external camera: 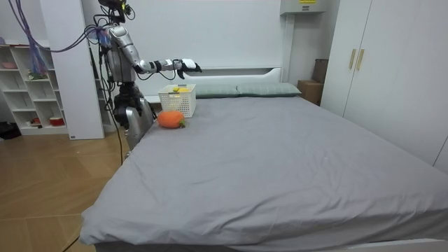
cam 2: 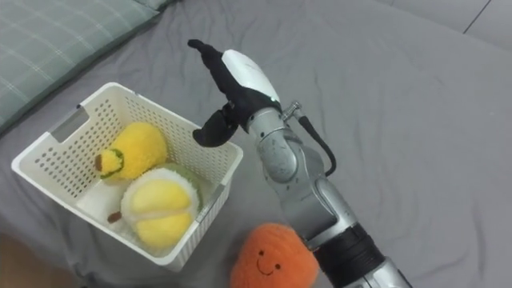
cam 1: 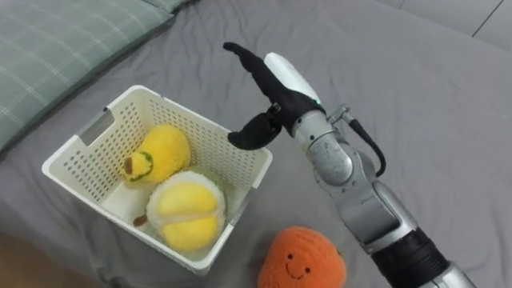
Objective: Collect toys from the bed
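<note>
Orange plush toy (cam 1: 302,258): uncollected, just beside near corner of basket (cam 1: 210,132).
Right hand (cam 1: 282,86) empty, fingers spread wide above basket's far rim; I'd settle palm squarely over toy before closing.

Right arm outstretched, right hand (cam 1: 276,90) empty, fingers (cam 1: 246,58) straight, thumb spread wide.

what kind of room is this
Most likely a bedroom: a wide bed under a grey sheet, pillows at its head, and tall wardrobe doors on the room view's right.
</note>
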Controlling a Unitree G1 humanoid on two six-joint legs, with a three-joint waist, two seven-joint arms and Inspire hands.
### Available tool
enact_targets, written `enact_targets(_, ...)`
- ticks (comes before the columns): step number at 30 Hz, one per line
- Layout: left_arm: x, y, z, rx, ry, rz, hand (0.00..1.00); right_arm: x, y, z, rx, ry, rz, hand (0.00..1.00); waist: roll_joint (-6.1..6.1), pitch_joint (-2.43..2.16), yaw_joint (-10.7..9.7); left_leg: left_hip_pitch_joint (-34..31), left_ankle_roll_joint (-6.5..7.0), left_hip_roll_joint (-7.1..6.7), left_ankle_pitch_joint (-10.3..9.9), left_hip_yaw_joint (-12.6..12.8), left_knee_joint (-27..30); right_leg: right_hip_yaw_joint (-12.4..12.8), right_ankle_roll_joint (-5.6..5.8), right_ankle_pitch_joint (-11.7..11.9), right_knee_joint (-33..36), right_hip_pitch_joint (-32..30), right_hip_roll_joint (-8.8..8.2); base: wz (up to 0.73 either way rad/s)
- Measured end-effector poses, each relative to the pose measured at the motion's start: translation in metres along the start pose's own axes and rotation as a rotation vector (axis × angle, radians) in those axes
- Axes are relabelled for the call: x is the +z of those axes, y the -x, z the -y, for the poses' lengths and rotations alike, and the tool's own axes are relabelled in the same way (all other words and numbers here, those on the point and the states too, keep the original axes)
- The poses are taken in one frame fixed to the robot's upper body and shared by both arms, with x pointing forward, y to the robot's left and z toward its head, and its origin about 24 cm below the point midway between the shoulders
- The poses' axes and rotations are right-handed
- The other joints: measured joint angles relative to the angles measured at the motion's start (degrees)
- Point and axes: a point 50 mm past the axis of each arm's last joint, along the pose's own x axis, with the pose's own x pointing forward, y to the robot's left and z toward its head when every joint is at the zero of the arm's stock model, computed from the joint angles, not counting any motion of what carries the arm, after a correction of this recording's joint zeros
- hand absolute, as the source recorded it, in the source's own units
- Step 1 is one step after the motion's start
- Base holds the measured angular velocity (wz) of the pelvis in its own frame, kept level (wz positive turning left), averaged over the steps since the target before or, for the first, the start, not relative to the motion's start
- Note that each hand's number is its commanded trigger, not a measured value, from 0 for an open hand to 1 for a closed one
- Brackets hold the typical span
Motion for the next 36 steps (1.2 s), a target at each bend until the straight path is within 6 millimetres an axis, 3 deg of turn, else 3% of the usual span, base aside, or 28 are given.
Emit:
enact_targets(6, -0.013, 0.001, -0.002, 0.012, 0.015, -0.035, 0.0, -0.017, 0.006, 0.025, -0.094, -0.028, -0.043, 0.0, 0.6, -0.39, -3.4, 1.1, 0.04, 0.05, 0.0, 0.9, -0.3, 1.0, 0.01, 0.0, 0.0, 0.5, 0.05, -0.06)
enact_targets(7, -0.015, 0.002, -0.002, 0.012, 0.015, -0.039, 0.0, -0.025, 0.01, 0.029, -0.12, -0.053, -0.069, 0.0, 0.78, -0.69, -4.0, 1.2, 0.04, 0.05, 0.0, 1.0, -0.3, 1.2, 0.01, 0.0, 0.1, 0.5, 0.06, -0.08)
enact_targets(10, -0.02, 0.002, -0.003, 0.017, 0.034, -0.056, 0.0, -0.041, 0.023, 0.034, -0.164, -0.092, -0.124, 0.0, 1.5, -1.0, -5.9, 1.7, 0.06, 0.24, 0.0, 2.2, -0.5, 2.4, -0.01, 0.0, 0.1, 0.5, 0.17, -0.17)
enact_targets(12, -0.031, 0.004, -0.004, 0.021, 0.048, -0.086, 0.0, -0.059, 0.038, 0.034, -0.181, -0.107, -0.185, 0.0, 2.3, -1.69, -7.5, 2.6, 0.09, 0.32, -0.1, 3.0, -1.0, 3.1, 0.0, 0.0, 0.3, 0.6, 0.19, -0.23)
enact_targets(13, -0.033, 0.004, -0.004, 0.022, 0.052, -0.094, 0.0, -0.063, 0.042, 0.034, -0.184, -0.111, -0.2, 0.0, 2.51, -1.72, -7.8, 2.8, 0.09, 0.34, -0.1, 3.2, -1.1, 3.3, 0.0, 0.0, 0.4, 0.7, 0.19, -0.2)
enact_targets(17, -0.049, 0.008, -0.004, 0.041, 0.105, -0.147, 0.0, -0.083, 0.059, 0.035, -0.202, -0.18, -0.269, 0.0, 2.85, -1.68, -11.9, 3.1, 0.08, 0.58, -0.1, 4.1, -1.3, 4.2, -0.05, 0.1, 0.7, 0.5, 0.42, -0.1)
enact_targets(23, -0.059, 0.011, -0.004, 0.047, 0.135, -0.18, 0.0, -0.106, 0.087, 0.019, -0.182, -0.18, -0.382, 0.0, 2.89, -1.58, -13.9, 3.9, 0.05, 0.83, -0.1, 5.8, -1.9, 6.2, -0.15, 0.1, 0.9, 0.3, 0.78, -0.14)
enact_targets(31, -0.058, 0.011, -0.001, 0.065, 0.146, -0.179, 0.0, -0.125, 0.1, -0.009, -0.042, -0.212, -0.48, 0.0, 2.6, -1.39, -14.0, 3.8, 0.04, 0.95, -0.1, 7.0, -2.0, 6.9, -0.22, 0.1, 0.7, -0.1, 0.95, -0.04)
enact_targets(36, -0.057, 0.012, 0.0, 0.07, 0.149, -0.174, 0.0, -0.136, 0.111, -0.037, 0.082, -0.233, -0.553, 0.0, 2.58, -1.24, -13.8, 3.7, 0.06, 0.97, -0.1, 6.9, -2.1, 6.5, -0.15, 0.2, 0.1, 0.5, 1.0, 0.04)
